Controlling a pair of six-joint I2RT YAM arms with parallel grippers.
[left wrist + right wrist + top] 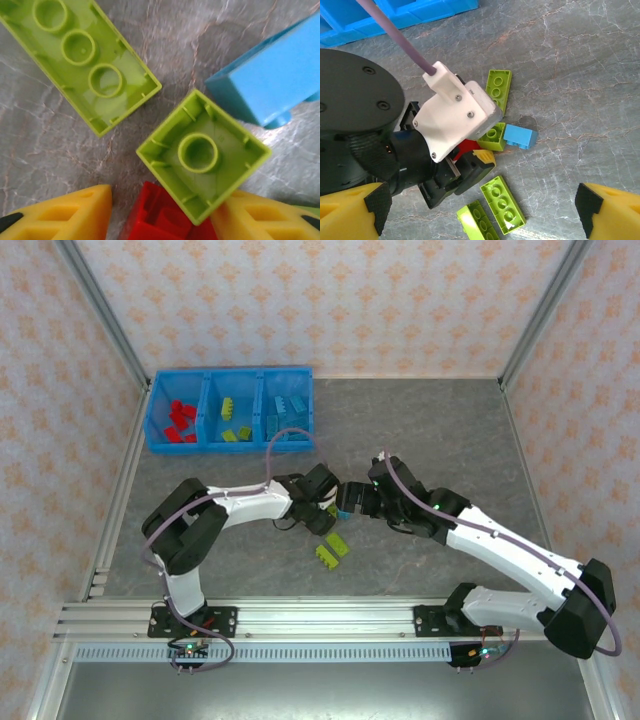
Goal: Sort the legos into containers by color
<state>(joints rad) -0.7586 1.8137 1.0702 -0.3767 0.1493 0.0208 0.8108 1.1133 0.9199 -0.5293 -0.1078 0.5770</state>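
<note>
1. Blue bin [210, 447], upper left, is holding colour-sorted legos [180, 422].
2. Green bricks [502, 205], a blue brick [520, 136] and a red brick [155, 215] are lying loose mid-worktop [430, 430].
3. Left pincer [162, 222] is straddling the red brick, grip unclear; right pincer [480, 215] is gaping empty.

Legos [200, 150] glossy smooth plastic; table [50, 145] matt, stone-veined.

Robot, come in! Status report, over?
Left end effector open, straddling red brick. Right end effector open, hovering. Square green brick crowds the red one.
</note>
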